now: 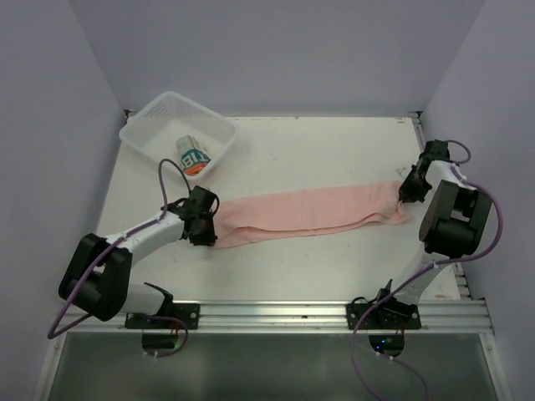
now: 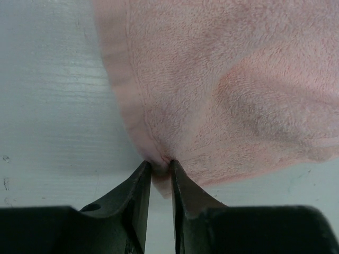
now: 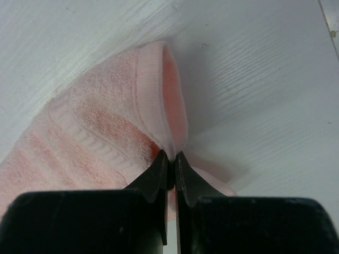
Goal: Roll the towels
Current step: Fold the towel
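Cloth and plastic, mostly matt

The pink towel (image 1: 309,213) is fluffy terry cloth, fuzzy ahead of the left end effector (image 2: 160,172), with a smoother ribbed hem at the right end effector (image 3: 171,159). Both look like matt black plastic. The worktop (image 1: 334,159) under them is white, matt and faintly wood-grained. The basket (image 1: 159,117) beyond the left one is white mesh plastic.

A pale pink towel (image 1: 309,213) is stretching across a white table (image 1: 334,159), while a white-and-teal lettered package (image 1: 194,155) with an orange edge is sitting in a white mesh basket (image 1: 159,113); purple cables (image 1: 160,180) are trailing along black-and-white arms (image 1: 155,227) beneath lavender-grey walls (image 1: 276,50).
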`<state>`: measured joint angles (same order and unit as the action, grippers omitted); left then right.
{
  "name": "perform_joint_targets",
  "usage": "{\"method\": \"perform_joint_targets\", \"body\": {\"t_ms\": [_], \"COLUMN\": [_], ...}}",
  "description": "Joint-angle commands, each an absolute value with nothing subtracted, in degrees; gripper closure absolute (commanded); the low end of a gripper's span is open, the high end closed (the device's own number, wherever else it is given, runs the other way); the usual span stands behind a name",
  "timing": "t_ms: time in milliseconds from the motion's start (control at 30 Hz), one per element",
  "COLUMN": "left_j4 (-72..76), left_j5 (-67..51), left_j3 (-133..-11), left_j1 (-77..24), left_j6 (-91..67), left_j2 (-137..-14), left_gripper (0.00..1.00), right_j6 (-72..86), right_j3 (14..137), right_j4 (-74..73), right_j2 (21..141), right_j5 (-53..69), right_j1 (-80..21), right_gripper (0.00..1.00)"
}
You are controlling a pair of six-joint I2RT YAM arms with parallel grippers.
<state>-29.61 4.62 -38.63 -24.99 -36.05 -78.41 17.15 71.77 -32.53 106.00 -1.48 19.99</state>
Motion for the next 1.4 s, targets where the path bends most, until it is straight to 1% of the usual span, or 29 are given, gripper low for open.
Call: {"method": "perform_joint_targets", "body": {"t_ms": [0, 133, 200, 233, 433, 500, 567, 700, 733, 800, 833, 900, 933, 1000, 1033, 1067, 1100, 1167, 1200, 1300, 1367], "left_j4": [-27.4, -28.1, -28.6, -28.9, -32.3, -32.7, -33.4, -32.5, -32.2, -32.0, -31.8, -32.0, -32.2, -33.0, -33.3, -33.5, -33.5, -31.5, -30.7, -27.6, -28.3], "left_j5": [7.0, 7.3, 7.5, 7.6, 10.6, 11.3, 11.8, 11.3, 10.8, 10.5, 10.2, 9.8, 10.0, 10.7, 11.2, 12.0, 13.7, 15.2, 15.5, 15.8, 17.6], "left_j3": [-38.4, -38.3, -38.2, -38.2, -39.2, -39.2, -39.1, -37.8, -37.6, -37.6, -37.7, -38.1, -38.8, -39.9, -41.6, -42.4, -43.2, -45.8, -46.7, -50.6, -54.6], "left_j1": [-25.7, -25.9, -26.0, -26.0, -26.0, -26.0, -26.0, -25.9, -26.0, -26.0, -26.0, -26.1, -26.0, -26.0, -26.0, -26.0, -26.0, -26.0, -25.9, -25.9, -25.9], "left_j6": [-37.1, -37.4, -37.7, -37.7, -38.5, -38.5, -38.6, -38.6, -38.4, -38.2, -38.1, -37.8, -37.7, -37.4, -37.1, -36.8, -36.4, -35.1, -33.3, -28.1, -26.6], "left_j2": [-78.6, -77.9, -77.3, -77.0, -74.3, -73.0, -73.0, -72.9, -72.9, -73.5, -73.6, -73.4, -72.6, -71.3, -69.1, -67.5, -65.8, -60.7, -59.5, -58.8, -62.3], "left_gripper": [0.77, 0.84, 0.85, 0.88, 0.94, 0.94, 0.97, 0.97, 0.95, 0.89, 0.79, 0.7, 0.63, 0.58, 0.47, 0.42, 0.31, 0.23, 0.14, 0.04, 0.02], "right_j6": [17.9, 17.9, 17.9, 17.9, 17.8, 17.8, 17.8, 17.8, 17.6, 17.6, 17.6, 17.5, 17.3, 16.6, 16.5, 16.3, 16.3, 16.2, 16.3, 16.2, 15.6], "right_j3": [71.6, 71.7, 71.7, 71.8, 71.8, 71.8, 71.9, 71.8, 71.9, 71.9, 71.8, 72.0, 72.2, 72.4, 72.9, 73.1, 73.2, 72.9, 72.4, 72.4, 72.9], "right_j4": [-31.2, -31.3, -31.3, -31.4, -31.6, -31.6, -31.6, -31.6, -31.8, -31.8, -32.1, -32.3, -33.0, -33.5, -34.3, -34.6, -35.2, -35.3, -35.5, -36.6, -37.9], "right_j2": [104.7, 104.6, 104.6, 104.7, 104.8, 104.9, 104.9, 104.8, 104.8, 104.6, 104.5, 104.0, 103.5, 102.2, 101.8, 101.4, 100.2, 98.7, 97.1, 94.8, 92.9], "right_j5": [-0.3, -0.3, -0.3, -0.3, -0.3, -0.3, -0.3, -0.3, -0.2, -0.3, -0.3, 1.0, 1.2, 1.2, 1.1, 1.0, 1.0, 0.7, 0.5, 0.2, 0.2], "right_j1": [20.0, 20.0, 20.0, 20.0, 20.0, 20.0, 20.0, 20.0, 20.0, 19.9, 19.9, 19.7, 19.6, 18.9, 18.9, 18.7, 18.5, 18.5, 18.2, 17.3, 16.8], "right_gripper": [1.0, 1.0, 1.0, 1.0, 1.0, 1.0, 1.0, 1.0, 1.0, 1.0, 1.0, 1.0, 1.0, 1.0, 1.0, 1.0, 1.0, 1.0, 1.0, 1.0, 1.0]}}
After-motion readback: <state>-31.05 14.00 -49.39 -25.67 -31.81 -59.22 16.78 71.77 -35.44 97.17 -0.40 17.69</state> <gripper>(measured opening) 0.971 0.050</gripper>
